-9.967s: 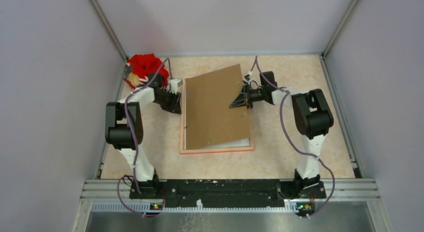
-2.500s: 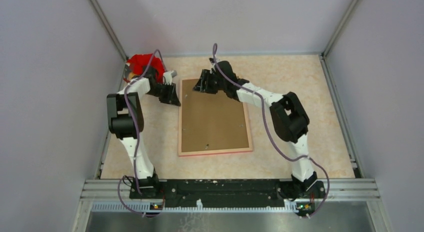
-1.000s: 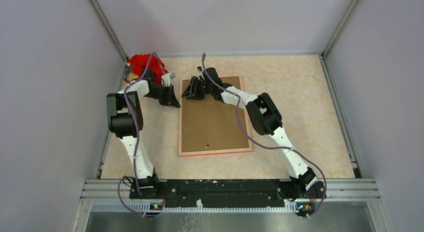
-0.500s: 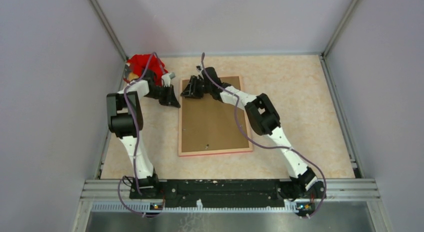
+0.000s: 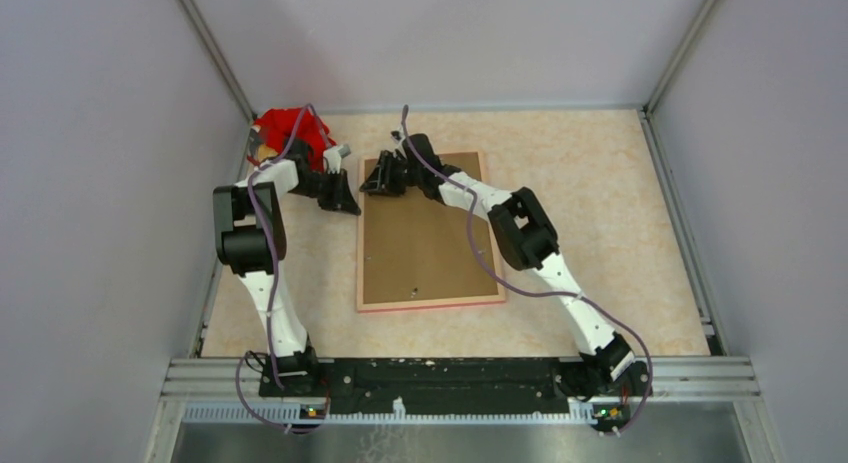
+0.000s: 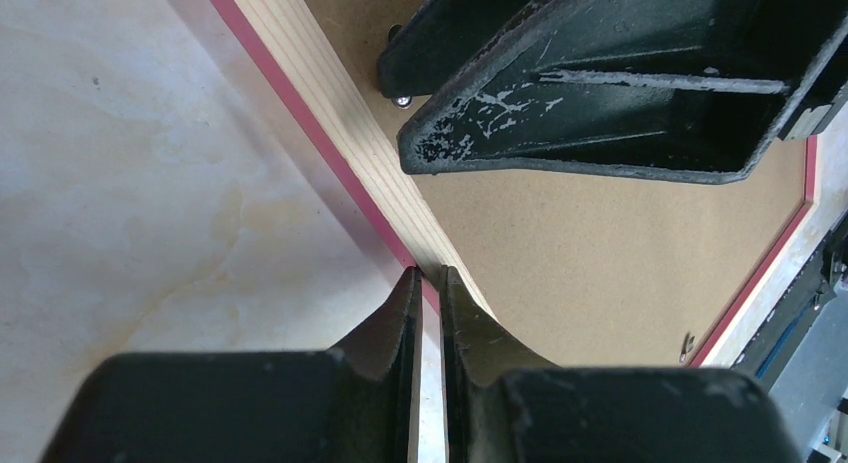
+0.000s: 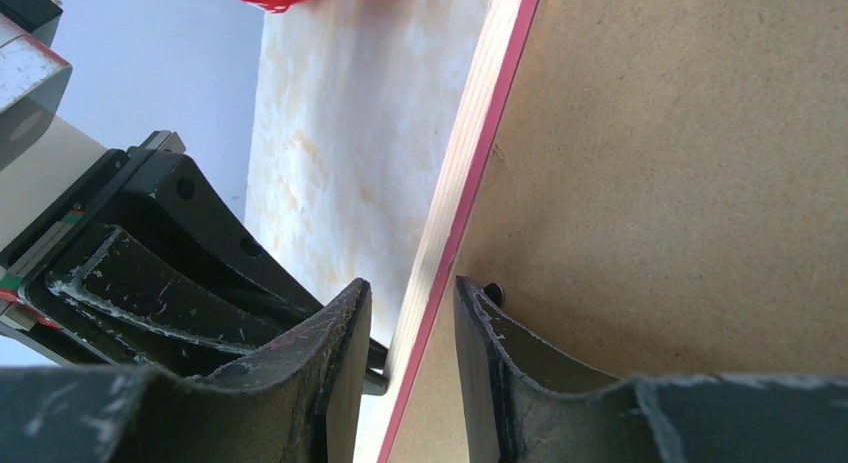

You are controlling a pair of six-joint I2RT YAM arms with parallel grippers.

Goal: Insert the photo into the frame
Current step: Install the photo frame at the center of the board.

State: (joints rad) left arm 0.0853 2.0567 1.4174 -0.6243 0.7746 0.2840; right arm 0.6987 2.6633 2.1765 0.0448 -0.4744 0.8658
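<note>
From above, the frame (image 5: 430, 303) lies face down on the table (image 5: 600, 223) with the backing board (image 5: 425, 243) seated in it. The photo is hidden, probably beneath the board. The right gripper (image 5: 374, 179) is over the far-left corner, and the left gripper (image 5: 348, 203) is just beside the rail.

Left wrist: 2 fingers almost together, empty, tips at the pink edge. Brace there and don't shove.

Right wrist: fingers slightly apart astride the rail, clamping nothing. Press this corner flat and level.
</note>
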